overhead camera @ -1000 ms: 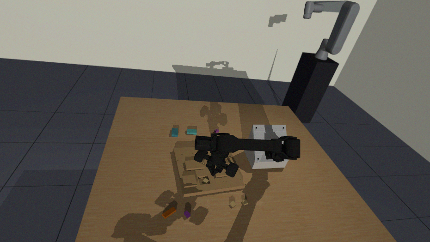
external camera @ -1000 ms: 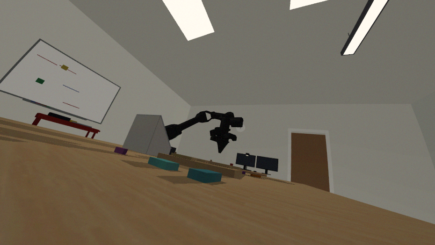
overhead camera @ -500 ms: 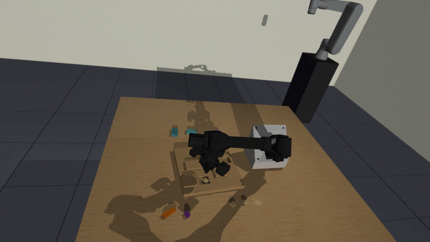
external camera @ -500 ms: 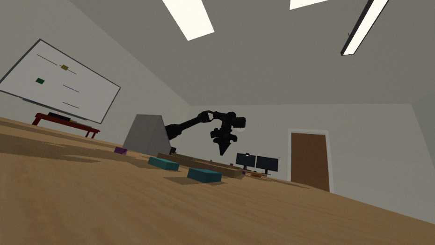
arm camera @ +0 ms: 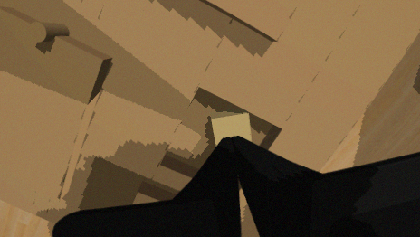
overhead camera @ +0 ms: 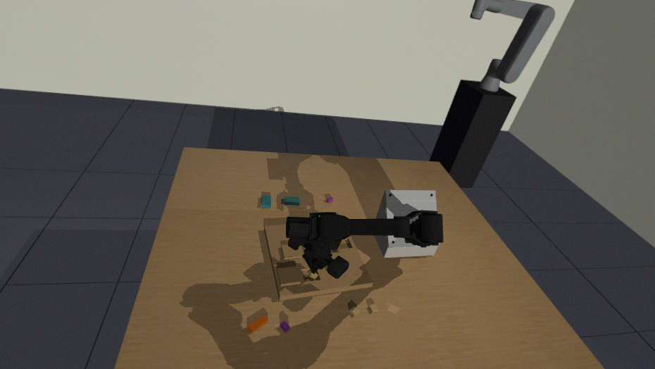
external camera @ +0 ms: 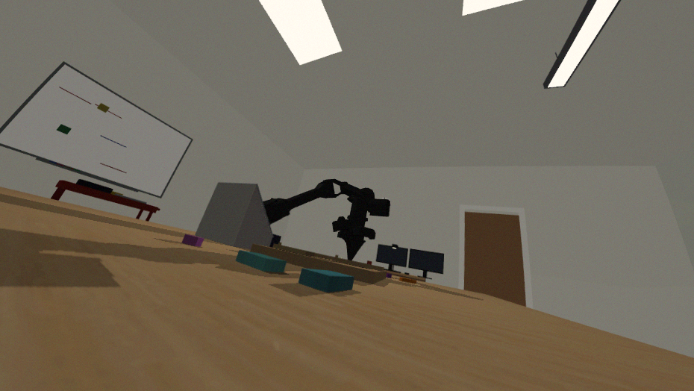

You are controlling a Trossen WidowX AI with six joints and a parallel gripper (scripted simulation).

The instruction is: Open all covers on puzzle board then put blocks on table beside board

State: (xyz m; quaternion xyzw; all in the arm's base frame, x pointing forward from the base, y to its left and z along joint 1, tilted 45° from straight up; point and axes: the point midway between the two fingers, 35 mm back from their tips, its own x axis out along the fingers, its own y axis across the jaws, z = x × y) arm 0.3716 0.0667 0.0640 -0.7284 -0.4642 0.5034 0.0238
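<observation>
The puzzle board [overhead camera: 322, 292] [external camera: 316, 263] [arm camera: 240, 74] lies below my arm. My gripper [overhead camera: 316, 271] [external camera: 350, 258] [arm camera: 231, 145] is shut and empty, pointing down over the board. In the wrist view its tips overlap the near edge of a small pale yellow block [arm camera: 231, 126] [overhead camera: 313, 275] in an open well. A cover [overhead camera: 289, 275] stands left of that well; a cover with a round knob [arm camera: 56, 30] shows at upper left in the wrist view. The arm hides other covers and wells. Two pale yellow blocks [overhead camera: 354, 311] [overhead camera: 372, 308] rest on the table in front of the board.
Two teal blocks [overhead camera: 265, 201] [overhead camera: 291, 201] [external camera: 260, 261] [external camera: 325, 280] and a purple block [overhead camera: 329, 199] [external camera: 192, 239] lie behind the board. An orange block [overhead camera: 258, 324] and a purple block [overhead camera: 284, 327] lie in front. The arm's pale base [overhead camera: 412, 201] [external camera: 227, 213] stands right of the board.
</observation>
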